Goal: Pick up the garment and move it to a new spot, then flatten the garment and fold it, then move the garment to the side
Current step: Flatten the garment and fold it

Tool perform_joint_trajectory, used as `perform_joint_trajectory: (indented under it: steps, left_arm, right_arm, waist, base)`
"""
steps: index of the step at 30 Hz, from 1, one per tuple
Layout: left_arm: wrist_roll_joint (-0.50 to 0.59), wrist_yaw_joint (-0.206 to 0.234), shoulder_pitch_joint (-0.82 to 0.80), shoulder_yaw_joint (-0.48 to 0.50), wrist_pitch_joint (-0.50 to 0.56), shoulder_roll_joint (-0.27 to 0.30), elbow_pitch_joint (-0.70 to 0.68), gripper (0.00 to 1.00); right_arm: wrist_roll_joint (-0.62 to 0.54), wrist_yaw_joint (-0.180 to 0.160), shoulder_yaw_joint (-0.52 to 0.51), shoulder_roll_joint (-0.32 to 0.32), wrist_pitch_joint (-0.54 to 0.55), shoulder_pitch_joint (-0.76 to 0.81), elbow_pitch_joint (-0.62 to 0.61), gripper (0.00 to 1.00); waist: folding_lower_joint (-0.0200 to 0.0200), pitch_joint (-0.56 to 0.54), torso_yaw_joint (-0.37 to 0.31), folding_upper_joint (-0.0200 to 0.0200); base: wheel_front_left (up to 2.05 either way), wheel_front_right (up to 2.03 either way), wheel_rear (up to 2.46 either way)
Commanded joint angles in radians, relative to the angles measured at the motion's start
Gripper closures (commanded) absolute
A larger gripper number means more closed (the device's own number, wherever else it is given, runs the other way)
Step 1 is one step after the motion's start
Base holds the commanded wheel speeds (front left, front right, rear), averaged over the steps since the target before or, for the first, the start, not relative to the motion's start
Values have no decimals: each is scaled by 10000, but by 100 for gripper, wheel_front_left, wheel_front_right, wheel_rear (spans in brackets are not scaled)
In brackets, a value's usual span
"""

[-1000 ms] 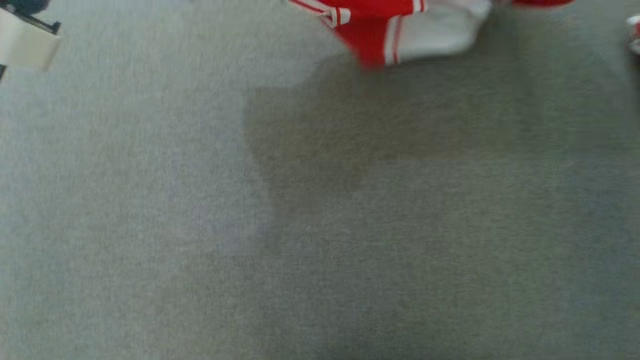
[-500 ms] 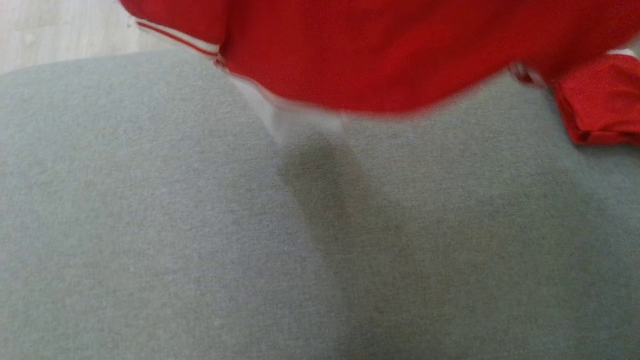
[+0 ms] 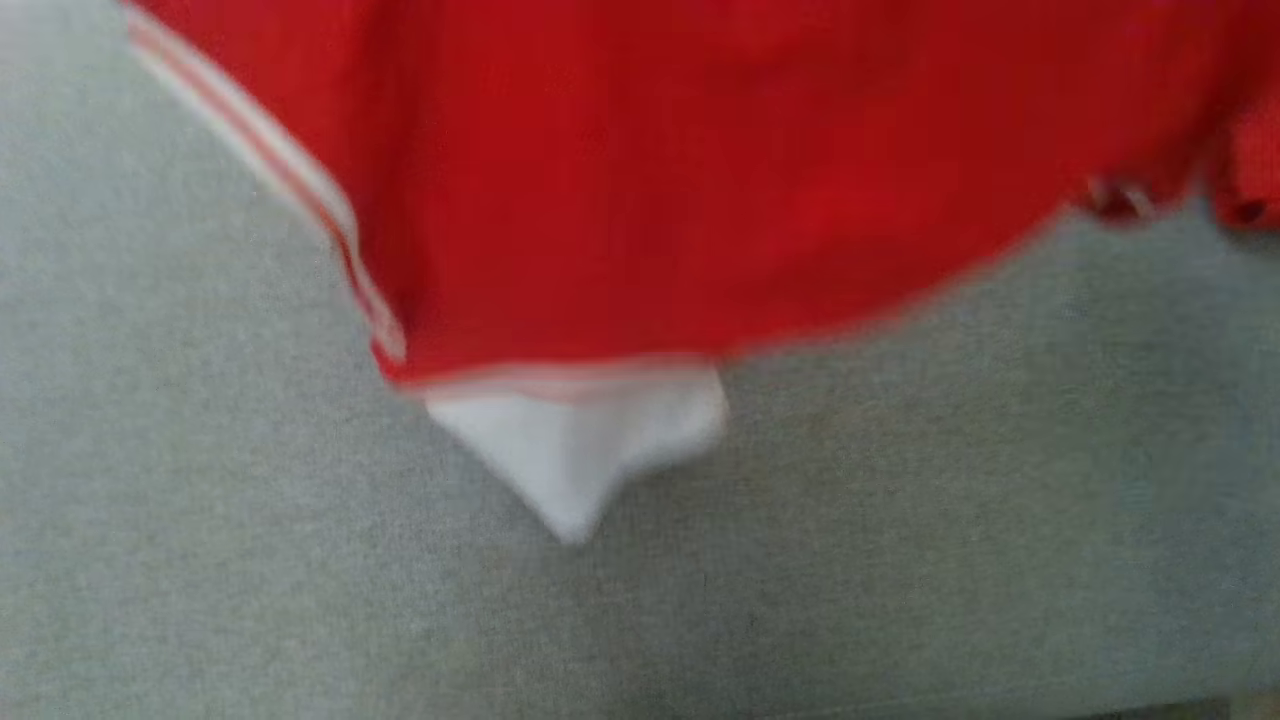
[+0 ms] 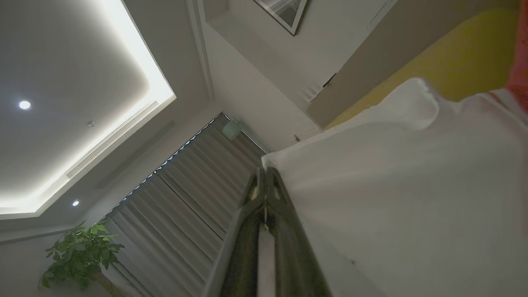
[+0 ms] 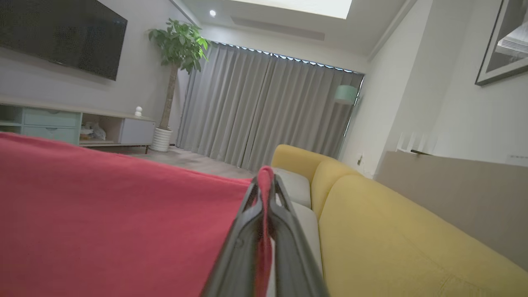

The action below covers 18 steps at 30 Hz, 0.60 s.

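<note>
The garment is red with white stripes and a white panel hanging at its lower edge; it spreads across the top of the blurred head view above a grey cushion. In the left wrist view my left gripper is shut on the garment's white fabric, fingers pointing up toward the ceiling. In the right wrist view my right gripper is shut on a fold of the red fabric, which stretches away to the left.
A yellow sofa runs along the right of the right wrist view, with grey curtains, a potted plant, a wall screen and a low cabinet behind.
The head view has shifted a lot over the second. The red garment now shows far larger and lower in it, with its white panel hanging into the middle.
</note>
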Motion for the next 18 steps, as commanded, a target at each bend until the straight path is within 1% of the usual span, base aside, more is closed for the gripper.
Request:
perform_joint_trajectory:
  steps: [1,4,6,8,9,10,13,16,18]
  left_arm:
    - [284,42,-1051,389,-40,215,312,100]
    - [803,227,-1930,329,-429,-102,1014,100]
    - [1113,401,-2470,316,-812,-299,1379,100]
    - [1219,475,-2691,316,-1016,-396,1540,100]
    - [1310,515,-2998,294,-1340,-576,1779,100]
    - [1325,526,-3060,270,-1470,-657,1831,100]
    - [1188,474,-2825,161,-1748,-827,1767,100]
    - [1034,442,-2133,-28,-1918,-833,1531,100]
    - [923,544,-1498,-126,-1988,-783,1254,100]
  right_arm:
    - [-178,-7,-98,129,-165,-473,205,100]
    - [-590,-7,-390,359,-410,-1127,837,100]
    - [-1062,-7,-680,437,-521,-1545,1102,100]
    - [-1294,-7,-819,475,-547,-1700,1164,100]
    - [-1789,-7,-1229,495,-563,-1936,1044,100]
    - [-2055,-7,-1399,480,-566,-1939,915,100]
    - [-2574,-7,-1768,473,-569,-1588,574,100]
    - [-2795,-7,-1778,428,-570,-931,518,100]
    - [-2846,-7,-1754,412,-570,-440,572,100]
  waist:
    - [-3,1028,137,0]
    - [-3,1521,257,0]
    - [-3,1740,352,0]
    - [-3,1826,403,0]
    - [-3,1994,518,0]
    - [-3,2066,592,0]
    - [-3,2282,809,0]
    - [-3,2478,990,0]
    - [-3,2574,1091,0]
  base:
    - [0,0,0]
    - [0,0,0]
    - [0,0,0]
    - [0,0,0]
    - [0,0,0]
    - [0,0,0]
    - [0,0,0]
    - [0,0,0]
    - [0,0,0]
